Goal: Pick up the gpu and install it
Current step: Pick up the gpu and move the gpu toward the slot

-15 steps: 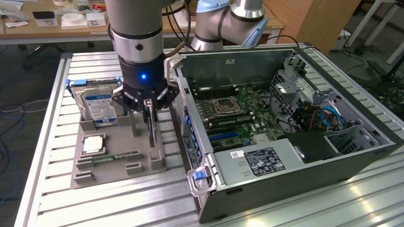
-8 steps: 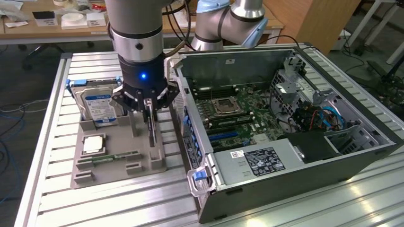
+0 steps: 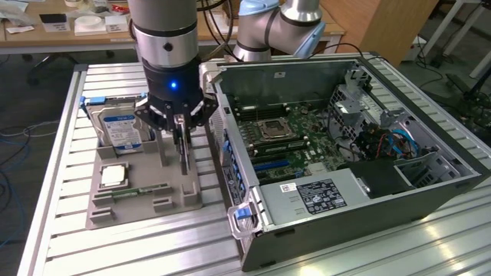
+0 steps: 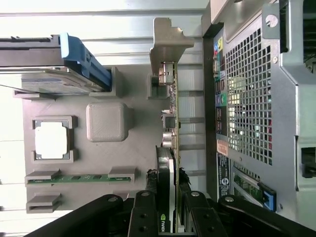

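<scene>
Contact looks made: the gripper (image 3: 179, 123) hangs straight down over the grey parts tray (image 3: 146, 201), its two fingers pinched onto the upper edge of the gpu (image 3: 184, 152). In the wrist view the dark fingers (image 4: 150, 185) sit tight against both faces of the card (image 4: 174, 113), so I judge it closed on the gpu rather than merely flanking it. The card stands on edge, thin side up, at the side of the tray nearest the open computer case (image 3: 429, 190). Whether its lower edge rests in the tray's slot or is just clear of it, I cannot tell.

As a load, the card should be light and stiff along its length, but fragile. Its faces carry small components, and its connector edge would not forgive a knock or a crooked push. The pinch across the two flat faces, on the black cooler end away from the metal end bracket (image 4: 165, 37), seems sensible: firm surface, little to crush. An off-centre hold like this could let the long card swing or tilt, so the clamp must be firm without squeezing the board.

Further out on the tray lie a hard drive (image 3: 123, 129), a square processor (image 3: 114, 174) and a green memory stick (image 3: 142, 191), all apart from the card.
</scene>
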